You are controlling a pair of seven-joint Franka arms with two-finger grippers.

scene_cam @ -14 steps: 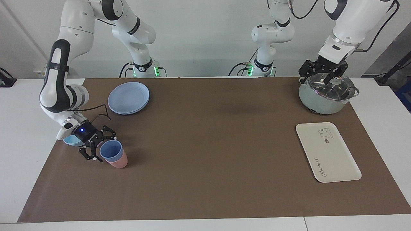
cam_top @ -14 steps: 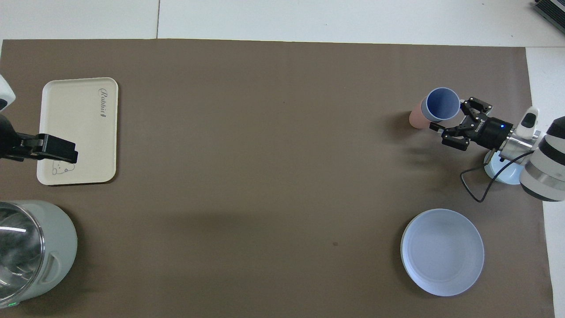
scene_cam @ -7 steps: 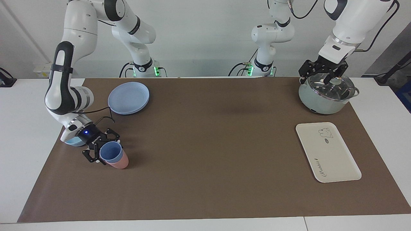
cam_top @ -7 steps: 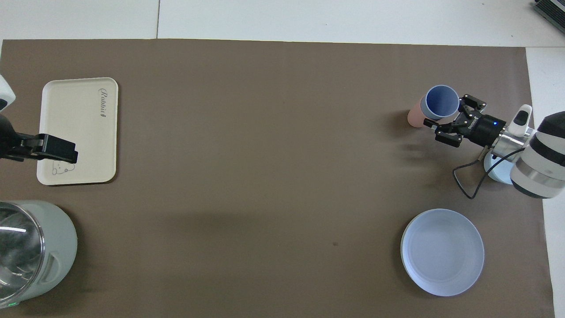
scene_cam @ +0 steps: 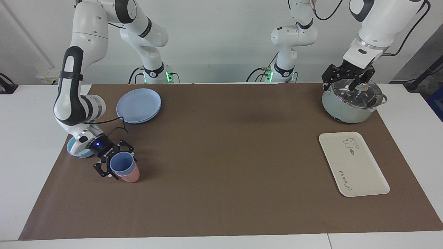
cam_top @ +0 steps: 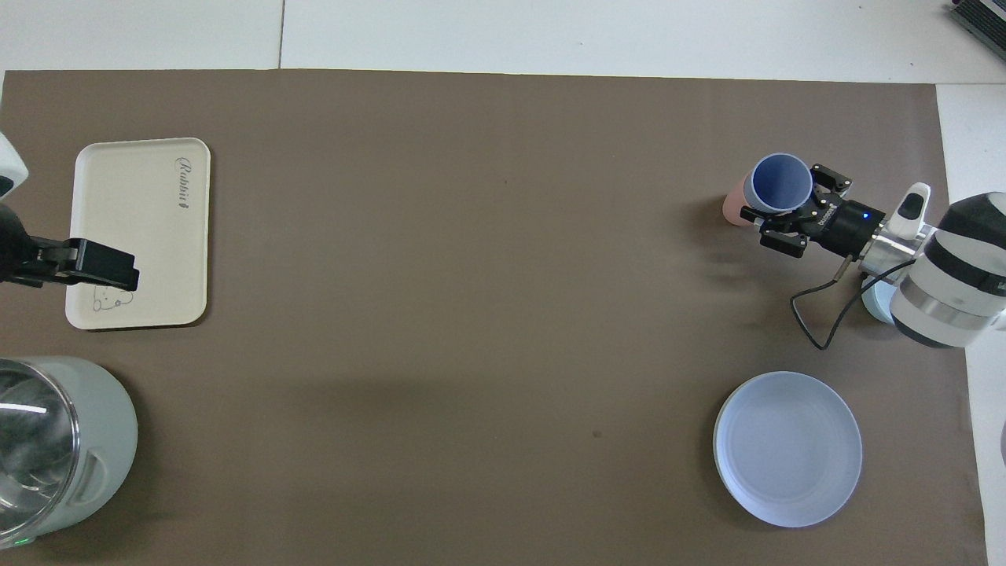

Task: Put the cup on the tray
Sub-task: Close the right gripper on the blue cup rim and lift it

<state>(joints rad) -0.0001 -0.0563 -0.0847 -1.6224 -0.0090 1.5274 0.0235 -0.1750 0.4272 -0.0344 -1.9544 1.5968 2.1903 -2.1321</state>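
Right now, a reach under way at the right arm's end of the table: right gripper (scene_cam: pixel 111 165) low beside the cup (scene_cam: pixel 122 163), jaws spread wide, one finger to either side of the blue wall as far as can be told, not yet pinched shut. Upright, mouth up, long axis vertical, nested in the pink cup (scene_cam: pixel 129 176) standing on the brown mat. Approached from the side nearer the light-blue bowl (scene_cam: pixel 74 149), fingers roughly level, so a sideways clamp across the wall and not a top-down pick. Probably only a small advance left before closing, with care not to drag the pink cup along on the lift. Well apart from the tray (scene_cam: pixel 352 164), lying flat toward the left arm's end of the table, hence a long carry or a handover. Left gripper (scene_cam: pixel 348 76) waiting high over the tray's end of the table, jaws spread too, holding nothing. Round blue plate (scene_cam: pixel 138 105) nearer to the robots than the cups, out of the way.
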